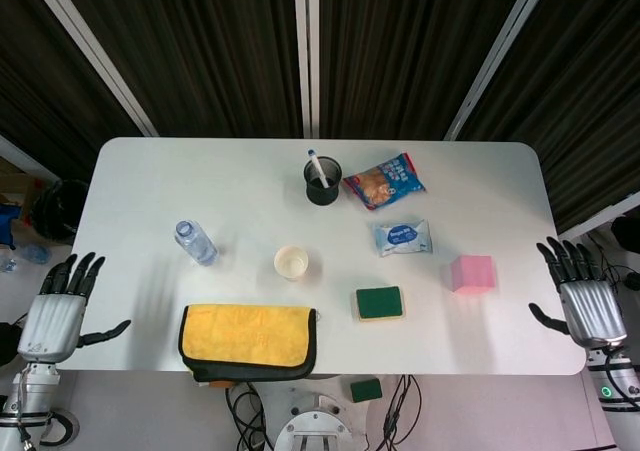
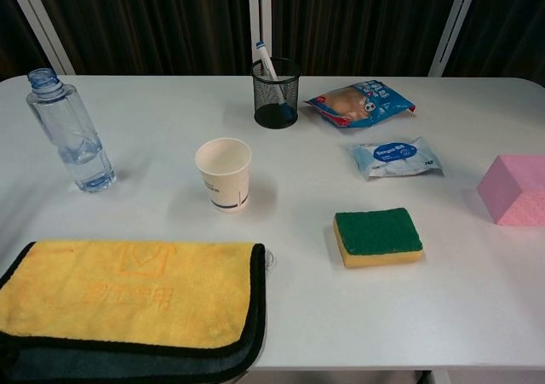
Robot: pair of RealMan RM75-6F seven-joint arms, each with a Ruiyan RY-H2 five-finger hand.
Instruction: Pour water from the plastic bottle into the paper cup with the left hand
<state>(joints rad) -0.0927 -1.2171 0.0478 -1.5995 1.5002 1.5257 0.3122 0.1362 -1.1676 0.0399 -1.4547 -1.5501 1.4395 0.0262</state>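
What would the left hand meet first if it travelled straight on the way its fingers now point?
Probably nothing: the left hand sits off the table's left edge, fingers aimed along it, so the plastic bottle lies well aside. Depth is uncertain.

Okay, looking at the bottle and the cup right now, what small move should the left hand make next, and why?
Probably bring the left hand in toward the plastic bottle to grasp it. The hand is open at the table's left edge, holding nothing, well apart from the bottle, which stands upright and uncapped left of the paper cup.
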